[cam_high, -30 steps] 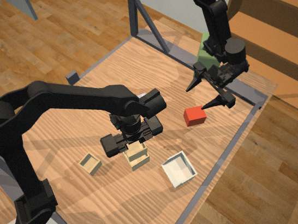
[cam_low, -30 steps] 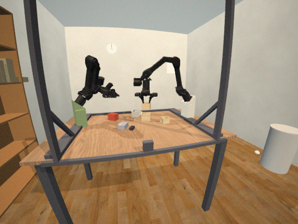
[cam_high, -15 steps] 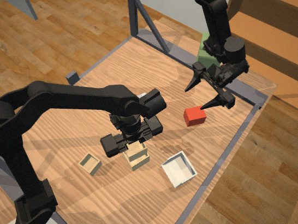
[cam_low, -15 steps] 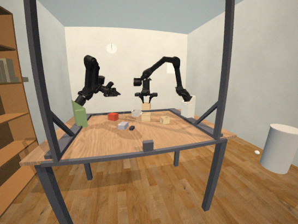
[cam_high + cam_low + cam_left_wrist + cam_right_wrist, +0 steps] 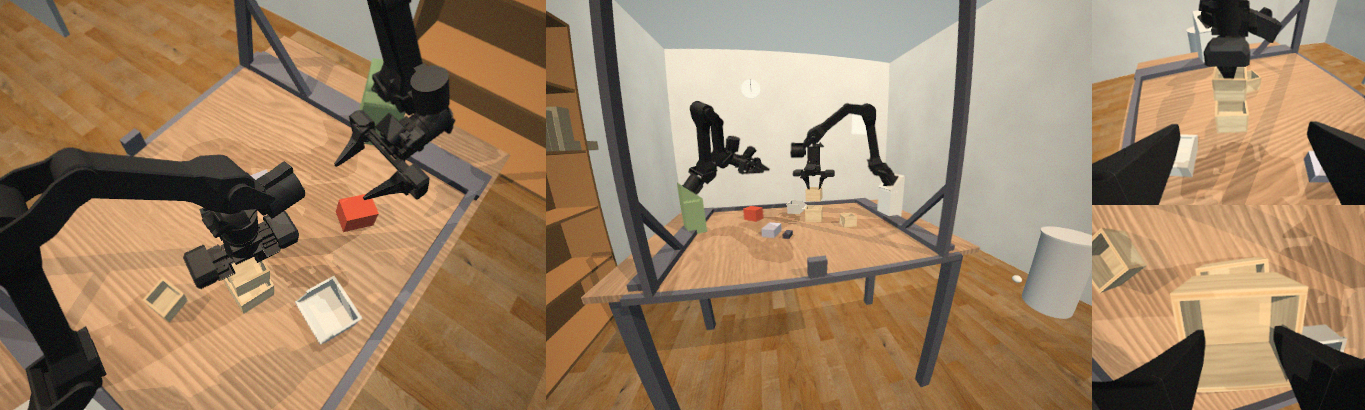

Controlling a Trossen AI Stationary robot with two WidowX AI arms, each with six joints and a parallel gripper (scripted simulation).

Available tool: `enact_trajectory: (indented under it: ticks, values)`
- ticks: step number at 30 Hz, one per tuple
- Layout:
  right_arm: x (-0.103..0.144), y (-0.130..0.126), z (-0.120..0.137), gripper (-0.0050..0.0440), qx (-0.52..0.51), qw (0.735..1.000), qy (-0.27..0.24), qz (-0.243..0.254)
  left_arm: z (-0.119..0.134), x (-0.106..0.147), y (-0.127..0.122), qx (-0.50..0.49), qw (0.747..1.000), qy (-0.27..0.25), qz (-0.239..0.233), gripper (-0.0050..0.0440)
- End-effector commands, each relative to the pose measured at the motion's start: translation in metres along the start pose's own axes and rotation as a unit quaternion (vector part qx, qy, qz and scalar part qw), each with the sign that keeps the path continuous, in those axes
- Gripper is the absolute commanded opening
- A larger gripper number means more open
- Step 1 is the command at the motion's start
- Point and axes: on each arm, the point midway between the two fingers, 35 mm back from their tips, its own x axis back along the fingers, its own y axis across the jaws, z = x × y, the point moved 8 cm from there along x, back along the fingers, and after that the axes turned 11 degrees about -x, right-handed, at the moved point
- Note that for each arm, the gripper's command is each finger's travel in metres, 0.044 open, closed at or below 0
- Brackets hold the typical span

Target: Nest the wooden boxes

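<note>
My right gripper (image 5: 245, 267) is spread inside a tan wooden box (image 5: 248, 274), open side up, and holds it just above a slightly larger tan box (image 5: 255, 296) that sits upright on the table. The right wrist view shows the fingers inside the held box (image 5: 1239, 330), with the larger box (image 5: 1232, 267) under it. A small olive-sided box (image 5: 165, 300) sits upright to one side. The big white box (image 5: 328, 309) sits upright on the other side. My left gripper (image 5: 352, 180) is open and empty, in the air above a red block (image 5: 356, 212).
A green block (image 5: 380, 102) stands at the table edge by the left arm's base. A light grey block (image 5: 771, 229) and a small dark block (image 5: 788, 234) lie mid-table. A dark grey block (image 5: 817, 266) sits on the rim. Frame posts stand at the corners.
</note>
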Motion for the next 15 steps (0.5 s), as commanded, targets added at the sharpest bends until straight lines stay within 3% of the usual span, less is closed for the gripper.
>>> enact_trajectory:
  ticks: [1, 15]
  values:
    - [0.007, -0.002, -0.003, 0.0295, 0.003, 1.0, -0.002, 0.013, -0.01, -0.003, 0.003, -0.014, 1.0, -0.003, -0.002, 0.04]
    - [0.007, -0.002, -0.003, 0.0295, 0.003, 1.0, -0.002, 0.013, -0.023, -0.007, 0.003, -0.002, 1.0, -0.01, -0.004, 0.04]
